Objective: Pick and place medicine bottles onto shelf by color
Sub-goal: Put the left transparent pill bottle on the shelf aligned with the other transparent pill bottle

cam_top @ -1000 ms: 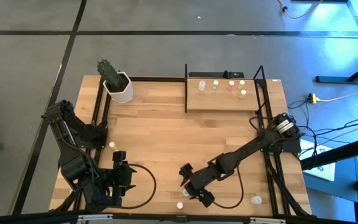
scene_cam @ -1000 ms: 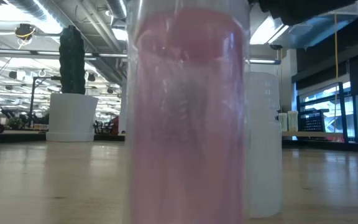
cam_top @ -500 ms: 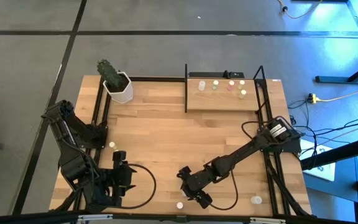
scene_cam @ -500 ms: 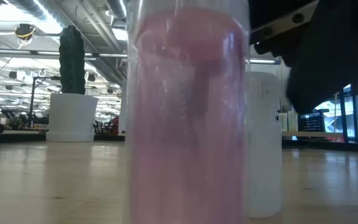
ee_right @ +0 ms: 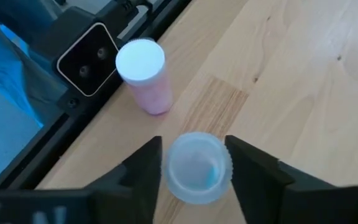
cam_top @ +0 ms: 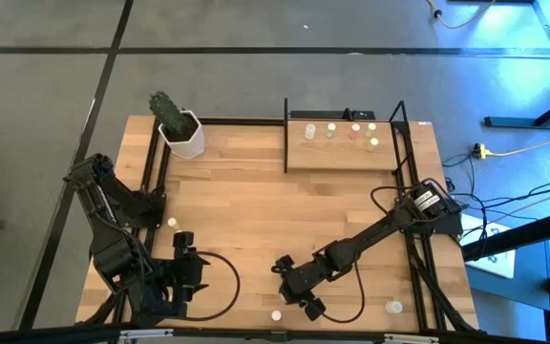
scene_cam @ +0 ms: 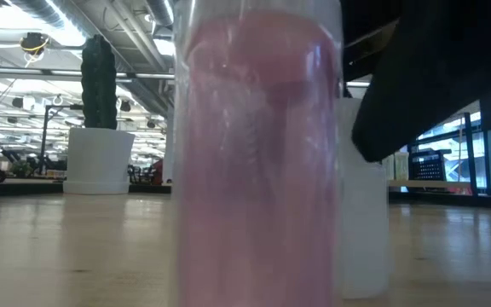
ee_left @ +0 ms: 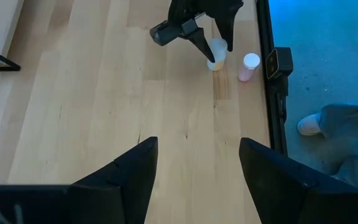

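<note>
1. Since 1 s ago the R arm dropped toward the near table edge; in low view its dark bulk now covers the upper right.
2. High view: right gripper [cam_top: 294,294] low over the near edge, fingers either side of a small bottle. Another bottle [cam_top: 276,314] just beside it, one more [cam_top: 393,308] nearer the right rail. Shelf [cam_top: 342,158], light-wood board w/ thin black uprights, sits at the far side, several bottles in a row on it. Wide bare wood between gripper and shelf. Left gripper [cam_top: 183,267] waits at near-left corner, one bottle [cam_top: 172,223] close by. White hex pot w/ cactus [cam_top: 180,132] at far-left corner.
3. Low view: pink translucent bottle [scene_cam: 258,153] fills the centre, smooth cylinder, upright on wood grain.
4. L wrist view: left fingers spread wide, nothing between them. R gripper's fingers straddle a clear-capped bottle [ee_left: 216,53]; pink bottle w/ white cap [ee_left: 248,66] just beside it, near the black rail.
5. R wrist view: clear-capped bottle [ee_right: 196,167] between the fingers, both at or near its sides; can't tell if gripped. Pink bottle [ee_right: 145,74] apart, by the table edge.
</note>
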### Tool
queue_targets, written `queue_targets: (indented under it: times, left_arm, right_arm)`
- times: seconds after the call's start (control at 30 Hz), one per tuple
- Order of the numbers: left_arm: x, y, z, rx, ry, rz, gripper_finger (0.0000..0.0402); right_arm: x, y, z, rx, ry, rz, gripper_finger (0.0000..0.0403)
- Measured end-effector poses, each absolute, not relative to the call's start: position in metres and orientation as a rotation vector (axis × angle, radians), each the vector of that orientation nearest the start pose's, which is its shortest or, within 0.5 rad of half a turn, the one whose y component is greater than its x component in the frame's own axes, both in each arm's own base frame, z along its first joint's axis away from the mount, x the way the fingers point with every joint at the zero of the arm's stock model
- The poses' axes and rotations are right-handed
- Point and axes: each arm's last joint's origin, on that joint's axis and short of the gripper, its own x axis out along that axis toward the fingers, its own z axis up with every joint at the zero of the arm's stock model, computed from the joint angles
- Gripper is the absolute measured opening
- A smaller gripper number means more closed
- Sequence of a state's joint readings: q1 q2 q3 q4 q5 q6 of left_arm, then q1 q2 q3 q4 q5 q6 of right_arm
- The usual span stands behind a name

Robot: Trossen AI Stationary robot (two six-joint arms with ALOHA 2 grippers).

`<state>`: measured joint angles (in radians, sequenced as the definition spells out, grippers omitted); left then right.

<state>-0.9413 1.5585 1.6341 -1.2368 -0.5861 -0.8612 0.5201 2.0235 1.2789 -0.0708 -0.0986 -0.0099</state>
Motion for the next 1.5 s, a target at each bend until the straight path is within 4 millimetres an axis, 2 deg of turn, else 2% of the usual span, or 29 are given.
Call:
queue_targets:
  times: [0.1, 0.37, 0.53, 0.8, 1.07, 1.5]
  left_arm:
    - [0.186, -0.227, 0.362, 0.002, 0.871, 0.065, 0.022]
    - [0.186, -0.227, 0.362, 0.002, 0.871, 0.064, 0.022]
    - [0.186, -0.228, 0.362, 0.002, 0.871, 0.064, 0.022]
    - [0.186, -0.228, 0.362, 0.002, 0.871, 0.064, 0.022]
    - [0.186, -0.228, 0.362, 0.002, 0.871, 0.064, 0.022]
    - [0.189, -0.225, 0.362, -0.005, 0.854, 0.088, 0.022]
  right_arm:
    - [0.365, 0.212, 0.149, -0.152, 0.815, 0.574, 0.0139]
    - [0.366, 0.212, 0.149, -0.059, 0.841, 0.521, 0.0139]
    - [0.366, 0.209, 0.151, -0.063, 0.843, 0.493, 0.0139]
    - [0.361, 0.198, 0.167, -0.062, 0.864, 0.335, 0.0139]
    - [0.36, 0.173, 0.193, 0.071, 0.869, 0.174, 0.0139]
    - [0.353, 0.134, 0.245, 0.238, 0.75, -0.014, 0.0141]
